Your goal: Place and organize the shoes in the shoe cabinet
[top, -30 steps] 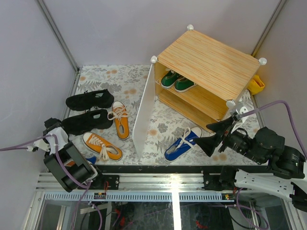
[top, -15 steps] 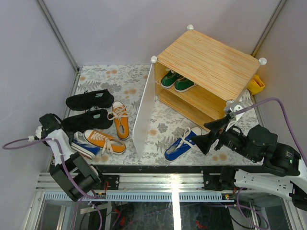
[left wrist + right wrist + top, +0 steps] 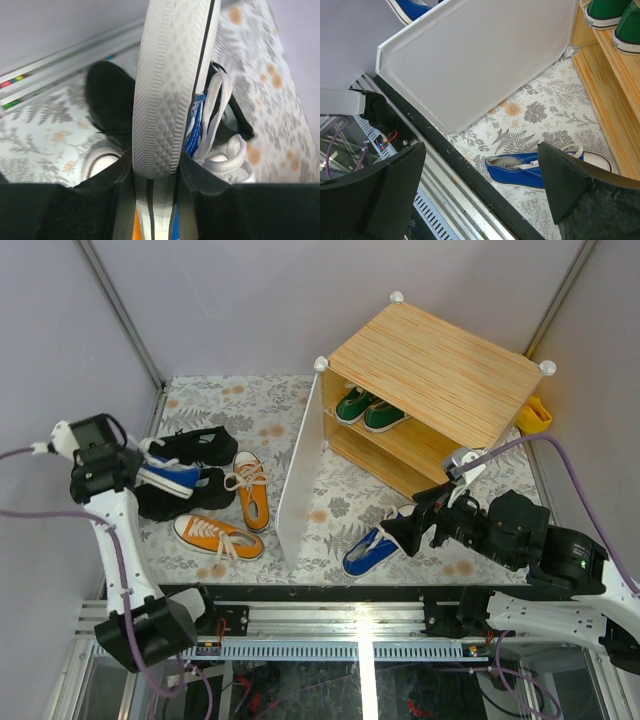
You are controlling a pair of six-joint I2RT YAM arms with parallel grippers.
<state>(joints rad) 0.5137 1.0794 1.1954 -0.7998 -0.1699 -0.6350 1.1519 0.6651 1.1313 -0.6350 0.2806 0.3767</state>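
Note:
My left gripper (image 3: 138, 468) is shut on a blue sneaker (image 3: 170, 476), held in the air above the two black shoes (image 3: 185, 448). In the left wrist view its white sole (image 3: 170, 90) is clamped between my fingers (image 3: 120, 185), with a black shoe (image 3: 107, 97) below. My right gripper (image 3: 405, 530) hangs open over the other blue sneaker (image 3: 372, 548), which lies on the floor (image 3: 530, 167) between my wide-apart fingers (image 3: 390, 195). Two green shoes (image 3: 365, 408) stand on the upper shelf of the shoe cabinet (image 3: 440, 370). Two orange sneakers (image 3: 250, 490) (image 3: 212, 537) lie left of the open door (image 3: 300, 470).
The white cabinet door (image 3: 480, 55) stands open between the two arms. A yellow object (image 3: 533, 417) sits behind the cabinet's right side. Grey walls close in the floral mat (image 3: 270, 410); the black front rail (image 3: 470, 175) runs just below the blue sneaker.
My left arm has swung up and back from the front edge, carrying the blue sneaker over the black shoes. My right gripper has moved left, closer to the other blue sneaker.

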